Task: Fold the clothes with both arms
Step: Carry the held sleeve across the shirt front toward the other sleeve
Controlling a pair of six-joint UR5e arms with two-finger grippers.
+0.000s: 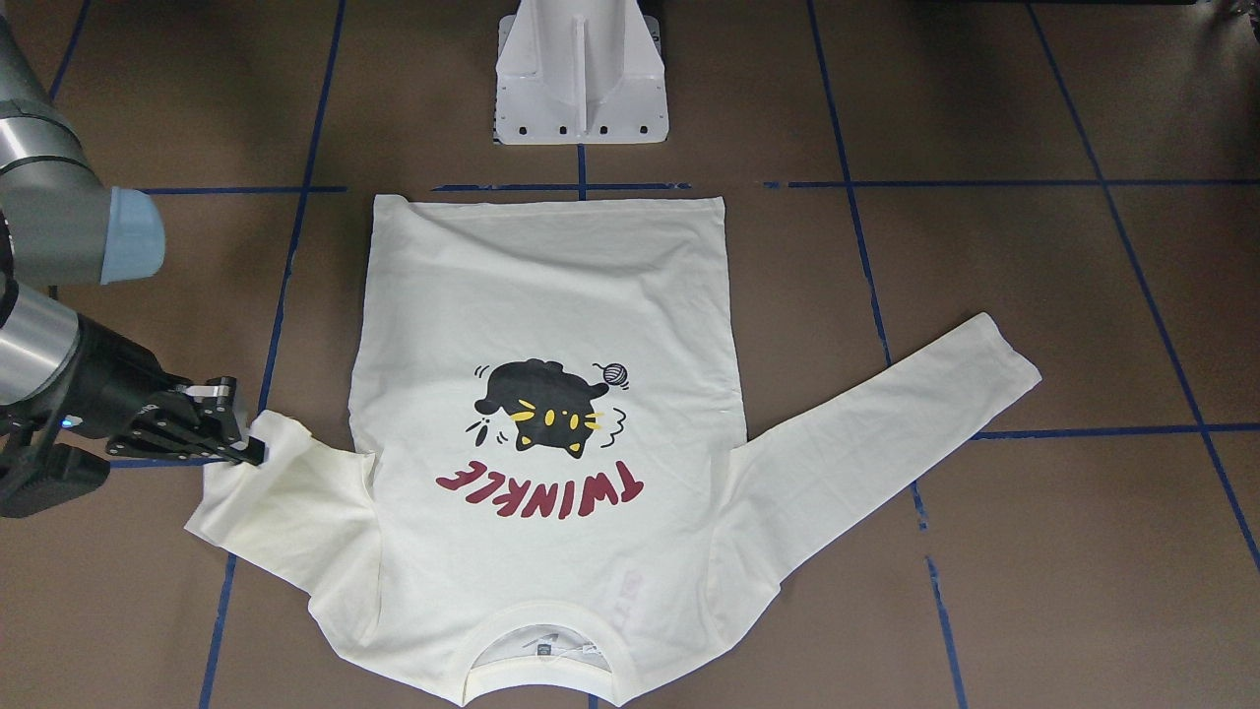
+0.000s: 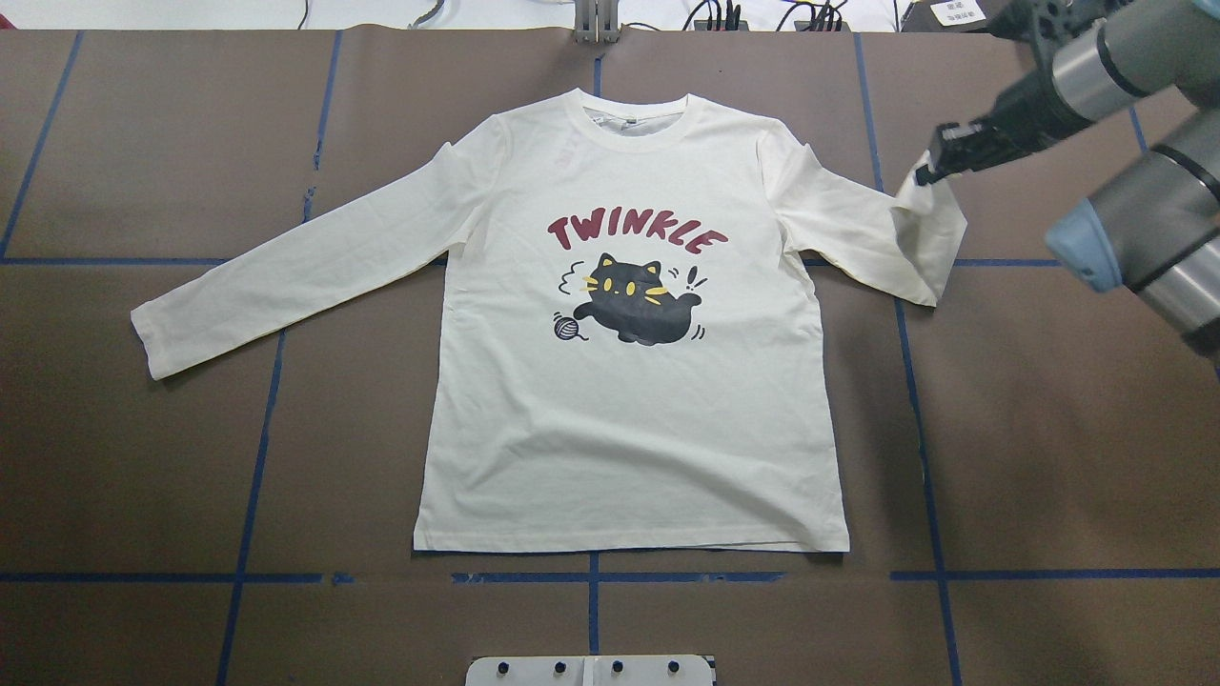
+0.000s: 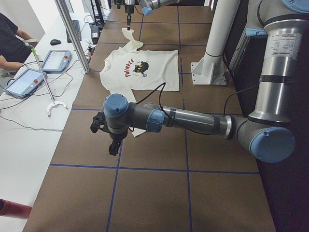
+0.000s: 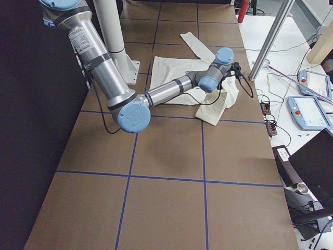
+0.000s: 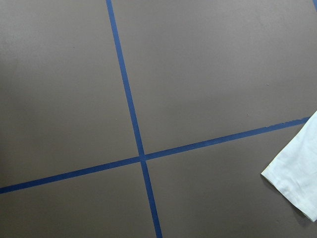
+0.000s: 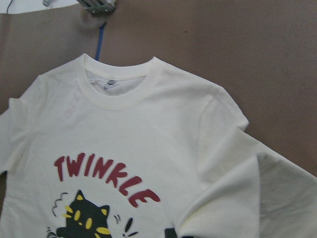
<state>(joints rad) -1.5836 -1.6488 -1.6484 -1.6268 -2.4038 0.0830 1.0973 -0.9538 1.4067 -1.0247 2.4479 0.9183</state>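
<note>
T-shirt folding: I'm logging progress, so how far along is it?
Done: the T-shirt lies flat, print up. In hand: the right gripper pinches the cuff of one sleeve, lifted and doubled back. Left: the other sleeve is spread flat, body unfolded; the left gripper hangs beside it.

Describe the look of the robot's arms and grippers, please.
The right arm and the left arm are grey metal tubes, round in section, with light blue joint caps. Each ends in a black two-finger gripper: the right gripper, the left gripper. A thin black cable runs loosely along each arm. A white label, unreadable here, marks an upper segment.
</note>
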